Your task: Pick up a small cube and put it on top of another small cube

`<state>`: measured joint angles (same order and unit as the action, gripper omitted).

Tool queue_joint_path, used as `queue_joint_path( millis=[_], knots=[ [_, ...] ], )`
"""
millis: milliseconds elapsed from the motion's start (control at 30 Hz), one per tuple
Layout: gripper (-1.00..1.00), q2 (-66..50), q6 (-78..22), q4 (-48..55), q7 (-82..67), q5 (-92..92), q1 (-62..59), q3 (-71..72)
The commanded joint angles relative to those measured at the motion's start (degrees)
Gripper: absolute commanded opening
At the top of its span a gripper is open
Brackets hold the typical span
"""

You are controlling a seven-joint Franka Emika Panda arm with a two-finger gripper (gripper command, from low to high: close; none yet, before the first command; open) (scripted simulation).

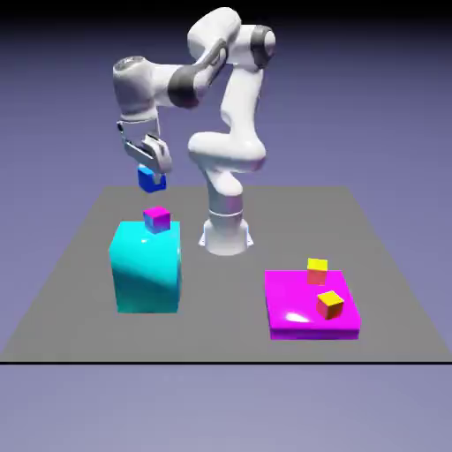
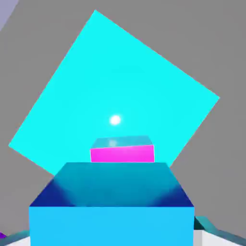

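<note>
The large cyan block (image 1: 146,270) supports the small magenta-topped cube (image 1: 157,220). Above it, the two-finger end effector (image 1: 157,173) grips the small plain blue cube (image 1: 151,180). Current step, as judged: placement alignment. Next: centre, lower vertically, release.

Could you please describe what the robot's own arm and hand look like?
The arm is glossy white with smooth, rounded segments and dark grey bands at some joints. The hand is mostly white too, with some dark parts. No cables or lettering can be made out.
</note>
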<state>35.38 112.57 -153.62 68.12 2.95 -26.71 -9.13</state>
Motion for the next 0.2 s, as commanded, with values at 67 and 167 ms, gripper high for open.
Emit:
queue_joint_path(
  millis=[67, 167],
  knots=[
    [1.00, -0.9, 3.9, -3.0, 0.0, 0.3, 0.0, -0.2],
    [1.00, 0.3, -1.1, 0.8, 0.1, 0.1, 0.0, 0.1]
  ],
)
